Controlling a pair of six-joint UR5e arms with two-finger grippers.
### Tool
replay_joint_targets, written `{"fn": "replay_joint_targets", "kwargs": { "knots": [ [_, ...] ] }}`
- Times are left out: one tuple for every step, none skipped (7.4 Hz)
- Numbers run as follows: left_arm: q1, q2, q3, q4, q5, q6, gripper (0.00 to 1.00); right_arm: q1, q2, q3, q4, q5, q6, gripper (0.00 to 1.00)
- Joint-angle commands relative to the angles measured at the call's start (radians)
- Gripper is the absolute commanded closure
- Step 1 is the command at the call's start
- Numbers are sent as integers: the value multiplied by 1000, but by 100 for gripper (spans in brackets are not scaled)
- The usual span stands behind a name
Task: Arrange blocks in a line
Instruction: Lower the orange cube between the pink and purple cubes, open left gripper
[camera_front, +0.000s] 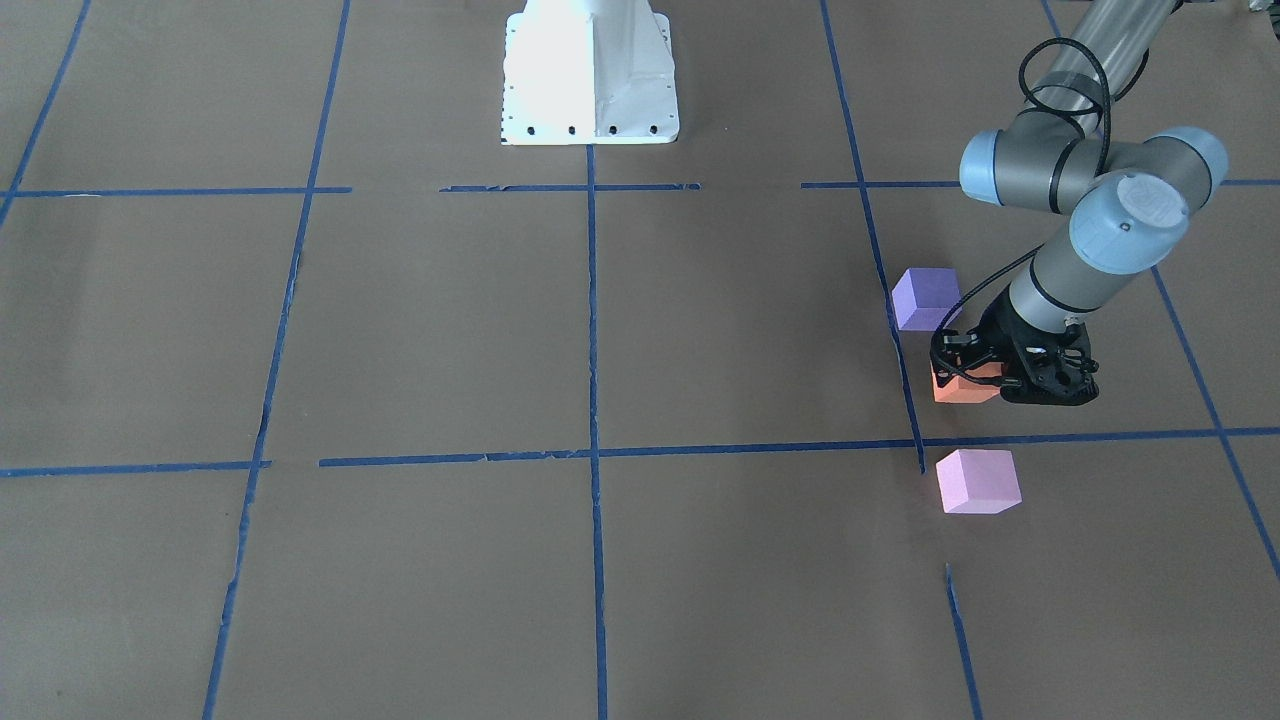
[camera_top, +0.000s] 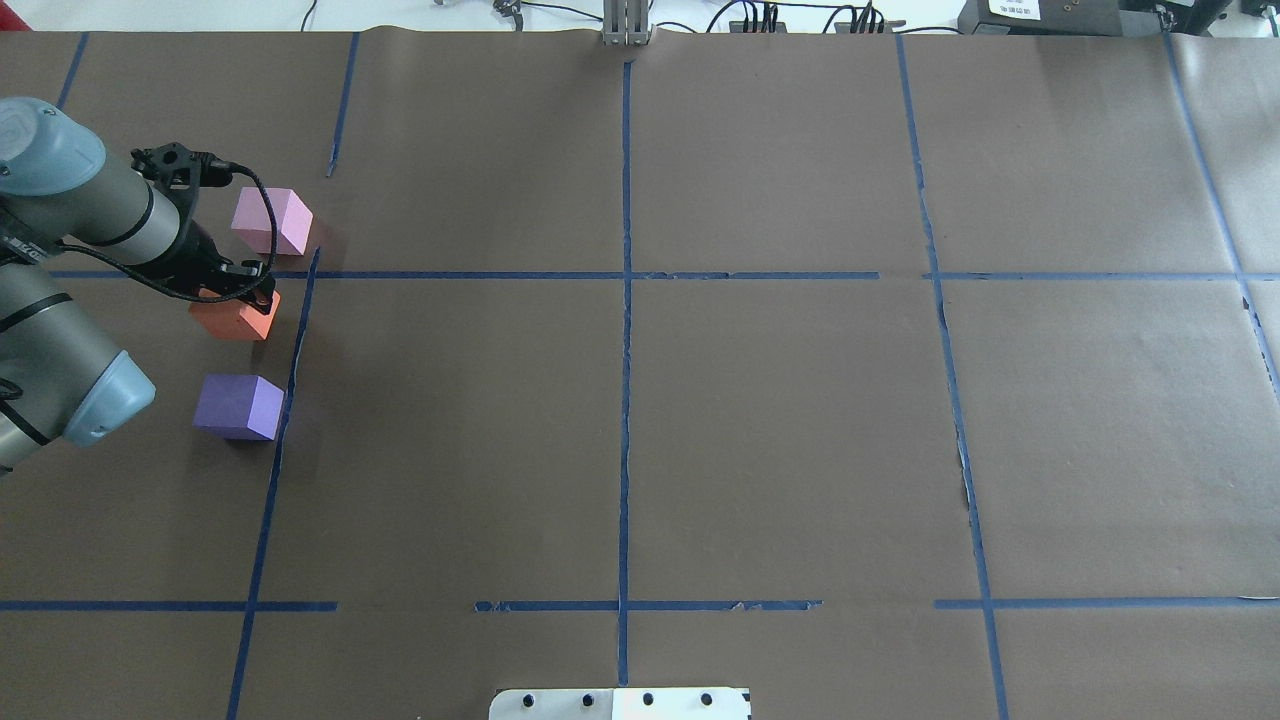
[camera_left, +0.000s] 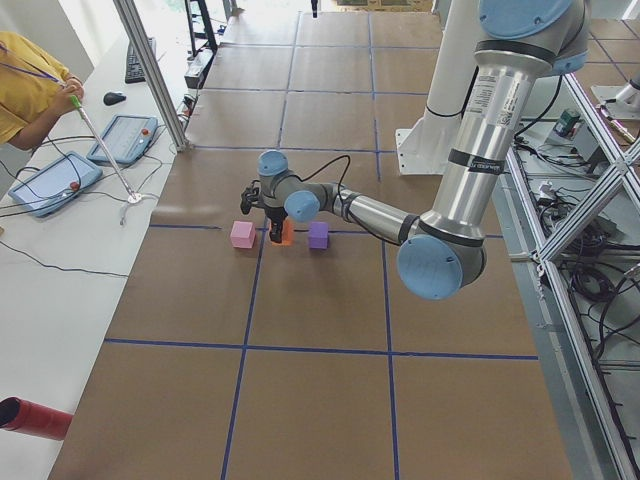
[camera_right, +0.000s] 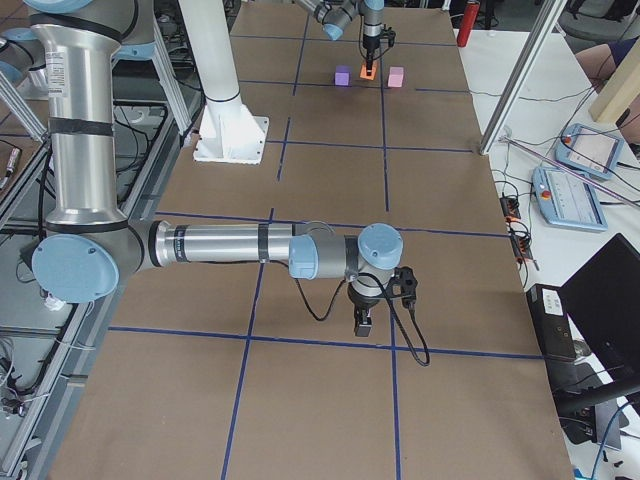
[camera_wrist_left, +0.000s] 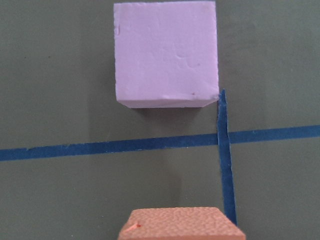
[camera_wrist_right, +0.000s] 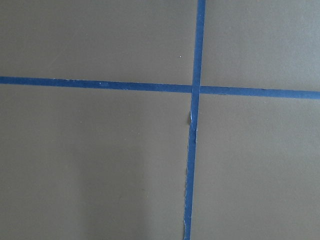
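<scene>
Three blocks stand in a rough line beside a blue tape line on my left side. The pink block (camera_top: 272, 221) is farthest from me, the orange block (camera_top: 235, 318) is in the middle and the purple block (camera_top: 238, 406) is nearest. My left gripper (camera_top: 238, 290) points down with its fingers closed on the top of the orange block (camera_front: 965, 389), at or just above the paper. The left wrist view shows the orange block (camera_wrist_left: 180, 225) at the bottom edge and the pink block (camera_wrist_left: 165, 52) ahead. My right gripper (camera_right: 363, 322) hangs over bare paper; I cannot tell whether it is open.
Brown paper with a grid of blue tape lines (camera_top: 625, 275) covers the table. The robot's white base (camera_front: 590, 70) stands at the table's near middle edge. An operator (camera_left: 30, 80) with tablets sits beyond the far edge.
</scene>
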Motion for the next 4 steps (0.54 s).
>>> {"fn": "replay_joint_targets", "kwargs": {
  "knots": [
    [1, -31, 46, -42, 0, -4, 87, 0, 0, 0, -1, 0, 0, 0],
    [1, -45, 75, -77, 0, -53, 87, 0, 0, 0, 1, 0, 0, 0],
    [1, -43, 82, -89, 1, -57, 86, 0, 0, 0, 1, 0, 0, 0],
    [1, -42, 82, -90, 4, -57, 86, 0, 0, 0, -1, 0, 0, 0]
  ]
}}
